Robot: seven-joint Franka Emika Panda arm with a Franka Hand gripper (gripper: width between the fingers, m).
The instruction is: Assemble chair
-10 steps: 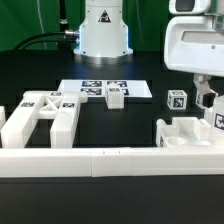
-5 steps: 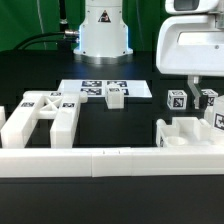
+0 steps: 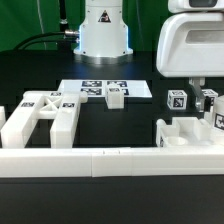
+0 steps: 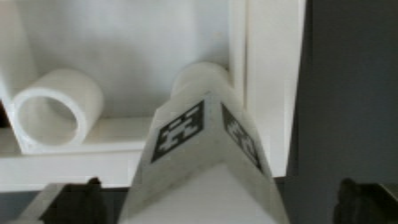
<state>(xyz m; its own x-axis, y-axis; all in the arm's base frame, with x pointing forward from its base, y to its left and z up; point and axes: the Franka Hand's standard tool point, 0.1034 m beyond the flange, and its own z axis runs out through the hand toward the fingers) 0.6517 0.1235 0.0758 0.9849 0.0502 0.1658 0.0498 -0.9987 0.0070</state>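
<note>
The robot's two-finger gripper [image 4: 217, 203] has its fingers [image 4: 75, 200] spread wide, with a gap on each side, so it pinches nothing. Right under it, between the fingers, stands a chunky white plastic block with a black-and-white tag [image 4: 192, 135]. The block is close against a big white boxy chair part [image 3: 185, 133], I think so the two can join. A small white tagged cube [image 3: 178, 100] waits just beside the gripper

You have white tagged parts behind the rail [image 3: 100, 160]: slotted panel [image 3: 38, 115] flat at the exterior view's left, cube [image 3: 115, 97] mid, boxy block [image 3: 185, 132] right.
</note>
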